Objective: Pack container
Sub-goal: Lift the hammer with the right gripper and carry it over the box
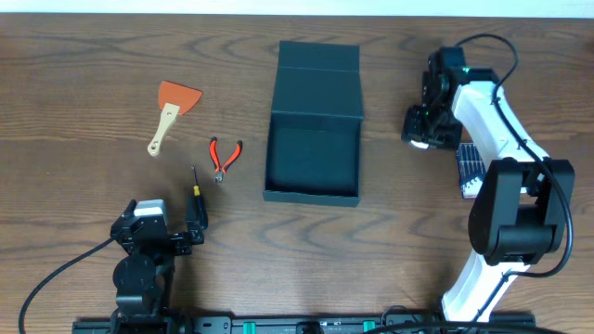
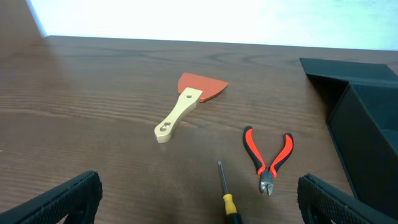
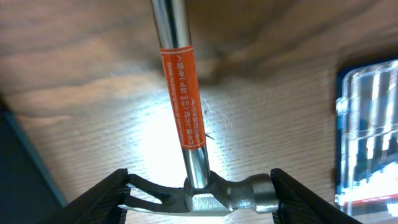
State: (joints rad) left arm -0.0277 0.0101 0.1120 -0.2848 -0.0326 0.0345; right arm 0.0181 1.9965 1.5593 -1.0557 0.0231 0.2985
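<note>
Chrome hammer point(image 3: 186, 124) head clamped betw. R fingers point(image 3: 99, 202); L fingers point(image 2: 62, 202) wide open, empty.

Overhead looks down on the bench point(image 1: 74, 56). Left wrist looks low across it, sharing pliers point(image 2: 268, 158) and container point(image 2: 367, 118); right wrist sits close above a hammer point(image 3: 193, 193).

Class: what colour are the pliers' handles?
The pliers have red handles with black trim; the left wrist view shows them best.
</note>
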